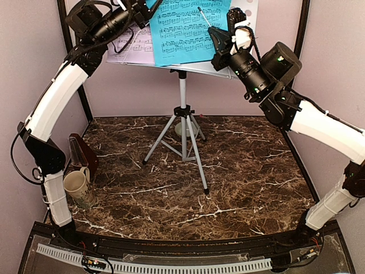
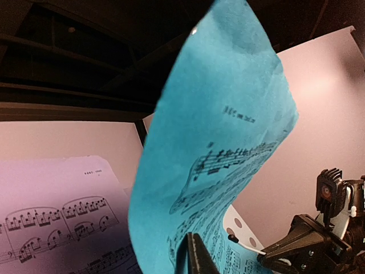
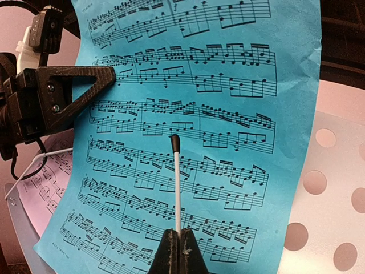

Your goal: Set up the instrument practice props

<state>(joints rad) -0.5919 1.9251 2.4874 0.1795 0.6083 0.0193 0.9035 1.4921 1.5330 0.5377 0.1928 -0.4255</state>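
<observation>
Blue and seemingly light and floppy, the music sheet (image 3: pixel 188 114) leans on the stand's tray (image 3: pixel 336 188), probably best pinched at an edge; the right gripper (image 3: pixel 179 251) clamps the holder wire (image 3: pixel 177 177), while the left gripper is nearly closed.

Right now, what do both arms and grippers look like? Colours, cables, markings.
Both match. The left arm and right arm have white link shells and black joint housings. A loose black cable loops beside the left arm's lower links; green lights glow on the right arm's upper joints. The left gripper and right gripper have matte black wedge-shaped fingers with visible screws.
</observation>
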